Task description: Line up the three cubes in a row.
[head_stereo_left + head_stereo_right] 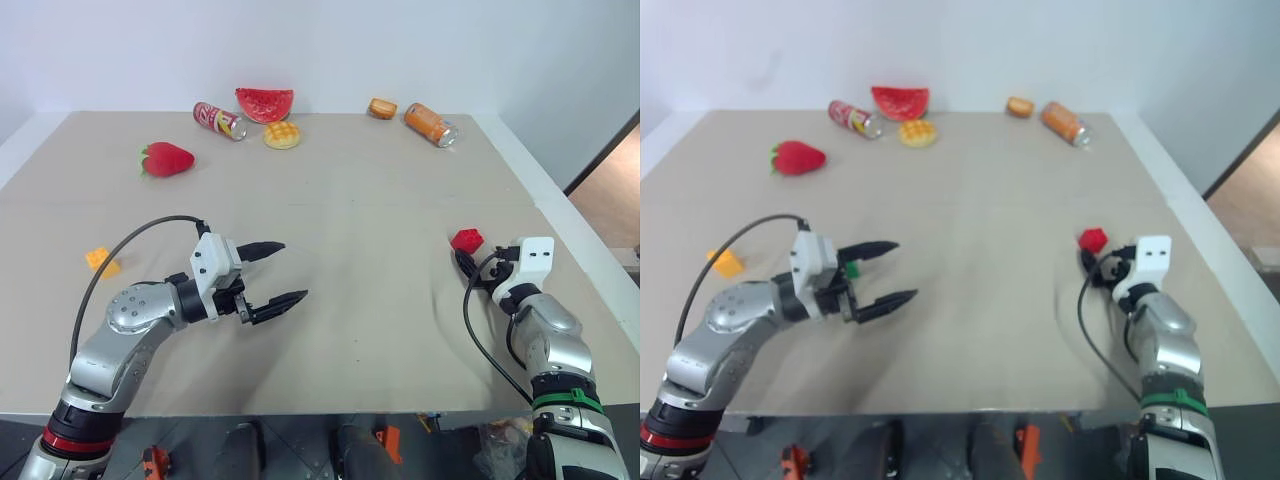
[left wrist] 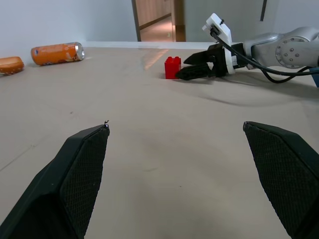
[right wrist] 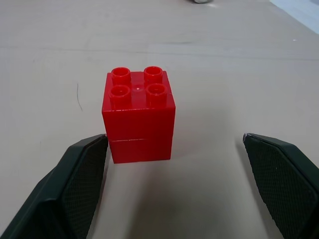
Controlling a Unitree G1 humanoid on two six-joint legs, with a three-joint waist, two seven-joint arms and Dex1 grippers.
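Note:
The red cube (image 3: 138, 117) stands studs up on the beige table (image 1: 380, 300), at its right side. My right gripper (image 3: 175, 137) is open and level just behind it, with the cube slightly ahead of the fingertips and closer to one finger. The yellow-orange cube (image 1: 99, 259) lies near the table's left edge. A bit of the green cube (image 1: 852, 268) peeks out from behind my left gripper (image 1: 293, 270). That gripper hovers open over the front left of the table, pointing toward the right, with nothing between its fingers (image 2: 82, 164).
Along the far edge lie a red can (image 1: 219, 120), a watermelon slice (image 1: 265, 103), a waffle bun (image 1: 282, 135), a small bread roll (image 1: 382, 108) and an orange can (image 1: 431, 124). A strawberry toy (image 1: 167, 158) sits at the back left.

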